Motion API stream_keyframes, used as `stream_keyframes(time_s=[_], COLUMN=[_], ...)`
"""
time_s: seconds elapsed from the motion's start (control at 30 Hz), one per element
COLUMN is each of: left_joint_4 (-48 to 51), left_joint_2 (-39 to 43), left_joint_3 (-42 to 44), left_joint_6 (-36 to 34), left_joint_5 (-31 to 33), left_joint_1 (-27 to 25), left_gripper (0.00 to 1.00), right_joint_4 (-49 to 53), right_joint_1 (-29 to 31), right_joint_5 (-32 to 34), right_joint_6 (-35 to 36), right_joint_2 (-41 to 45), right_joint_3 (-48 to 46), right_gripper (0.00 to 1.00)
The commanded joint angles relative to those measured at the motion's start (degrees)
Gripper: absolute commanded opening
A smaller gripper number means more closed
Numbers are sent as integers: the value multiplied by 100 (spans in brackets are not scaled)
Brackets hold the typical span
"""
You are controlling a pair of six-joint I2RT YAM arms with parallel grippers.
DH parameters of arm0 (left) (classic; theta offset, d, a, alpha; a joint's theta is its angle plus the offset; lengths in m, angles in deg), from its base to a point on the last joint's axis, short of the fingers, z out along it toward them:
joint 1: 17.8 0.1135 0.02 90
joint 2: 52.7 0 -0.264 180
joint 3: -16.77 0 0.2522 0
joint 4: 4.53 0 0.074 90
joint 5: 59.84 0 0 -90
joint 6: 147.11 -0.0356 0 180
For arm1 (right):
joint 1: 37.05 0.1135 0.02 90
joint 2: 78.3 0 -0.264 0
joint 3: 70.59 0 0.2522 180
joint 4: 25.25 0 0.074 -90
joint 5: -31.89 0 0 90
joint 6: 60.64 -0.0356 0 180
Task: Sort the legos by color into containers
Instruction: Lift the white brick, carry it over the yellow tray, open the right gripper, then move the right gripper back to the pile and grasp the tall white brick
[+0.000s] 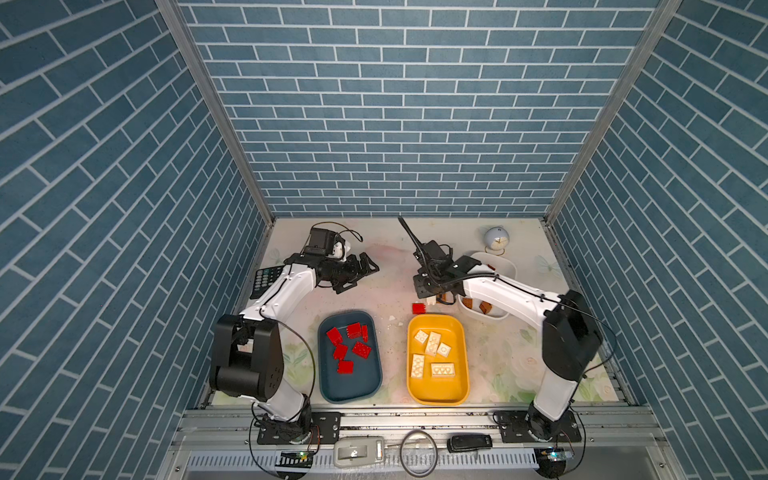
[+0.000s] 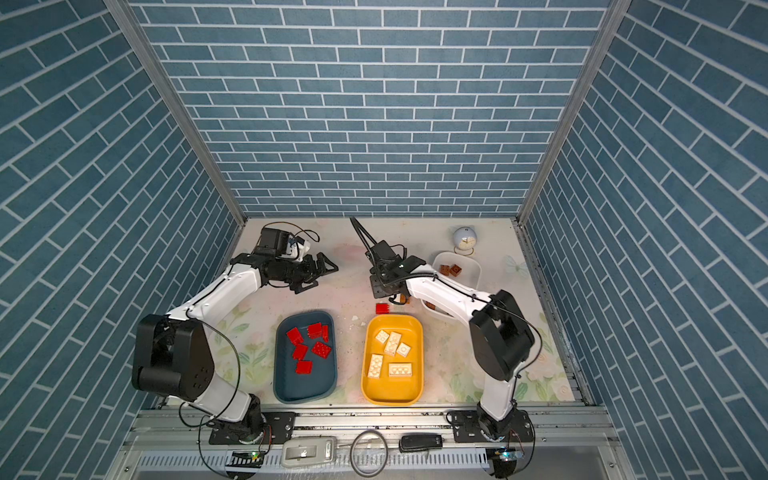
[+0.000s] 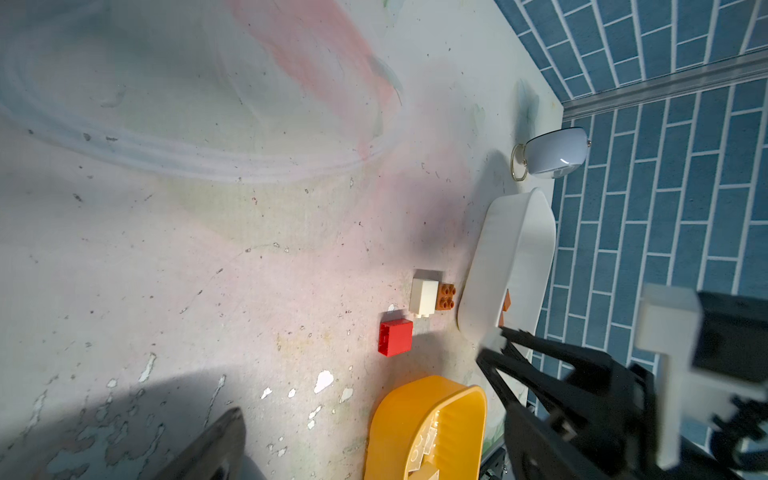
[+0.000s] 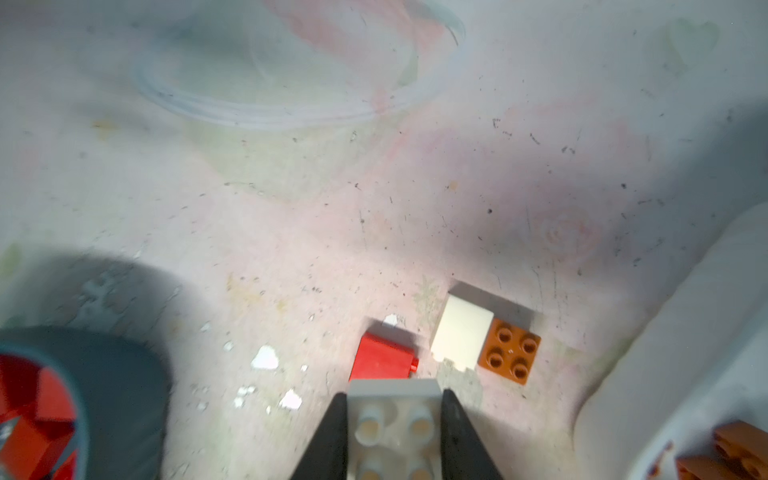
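Red legos (image 1: 360, 350) in teal tray (image 1: 357, 386), cream legos (image 1: 432, 343) in yellow tray (image 1: 440, 392), brown legos (image 1: 484, 307) in white tray (image 1: 505, 264); walls (image 1: 395, 104) blue brick-patterned.

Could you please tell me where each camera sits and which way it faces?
Both top views: high over the front edge, looking down on the table; both arms, left gripper and right gripper show.
Left wrist: on the left arm, facing the white tray across the table; the right gripper shows.
Right wrist: on the right arm, looking down past fingers shut on a white brick.
Shared: both wrist views show the loose red brick.
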Motion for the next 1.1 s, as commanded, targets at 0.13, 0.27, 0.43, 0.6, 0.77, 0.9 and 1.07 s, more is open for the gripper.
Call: stream_keyframes(time_s=[0.13, 0.27, 0.43, 0.6, 0.77, 0.9, 1.07], left_joint_4=[-351, -436, -473, -381, -388, -406, -312], left_joint_2=[281, 290, 231, 244, 248, 226, 223], left_joint_3=[149, 202, 196, 159, 202, 212, 176], left_joint_6=[310, 393, 435, 377, 376, 369, 270], left_joint_5=[-146, -137, -137, -119, -102, -94, -67], left_joint_1=[-217, -315, -369, -369, -369, -369, -373], left_gripper=[98, 98, 98, 98, 98, 98, 98], right_joint_4=[573, 815, 683, 635, 642, 395, 208], right_joint_1=[6, 6, -1, -27, -300, -529, -627], right_joint_5=[-974, -908, -910, -904, -939, -966, -1190], right_joint_6=[731, 662, 591, 525, 274, -224, -609], right_joint_2=[1602, 2065, 2036, 1963, 1739, 1220, 381], right_joint_3=[-1334, -1835, -2099, -1947, -1500, -1102, -522], right_gripper=[18, 21, 31, 55, 57, 56, 56])
